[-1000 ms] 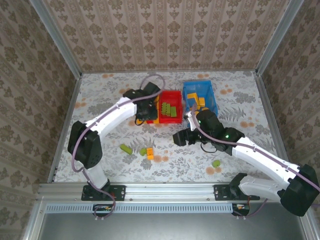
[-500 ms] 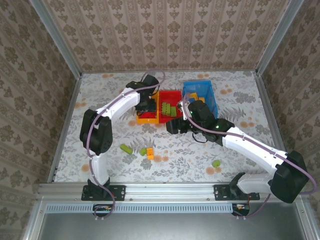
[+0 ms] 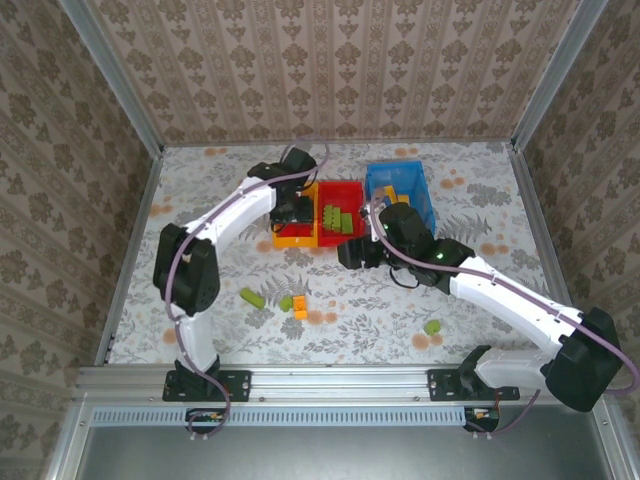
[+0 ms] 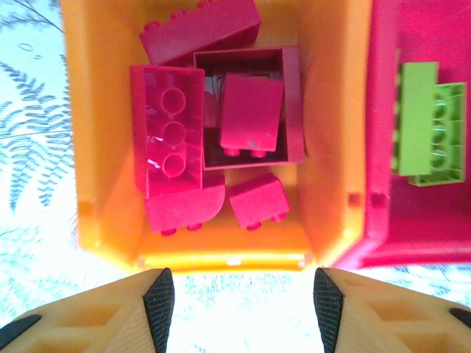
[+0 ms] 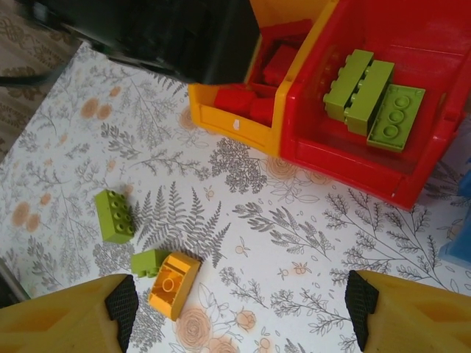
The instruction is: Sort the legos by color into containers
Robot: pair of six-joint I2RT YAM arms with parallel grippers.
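L→R on table: loose green brick (image 3: 252,297), then small green brick (image 3: 286,302) just beside an orange brick (image 3: 300,308). Left gripper (image 4: 241,294), jaws apart w/ nothing btwn, hangs over near rim of orange bin (image 4: 221,259) holding red bricks (image 4: 250,118); from above its wrist hides part of that bin. Red bin (image 4: 383,88) touches it, green bricks (image 4: 427,121) inside. Right gripper (image 5: 241,300) is spread wide, empty, above bare table in front of both bins. Blue bin (image 3: 397,167) holds yellow bricks (image 3: 392,193). Lone green brick (image 3: 432,326) far right. Floral tabletop (image 3: 500,200); wallpapered walls (image 3: 330,70), alu frame (image 3: 330,375).
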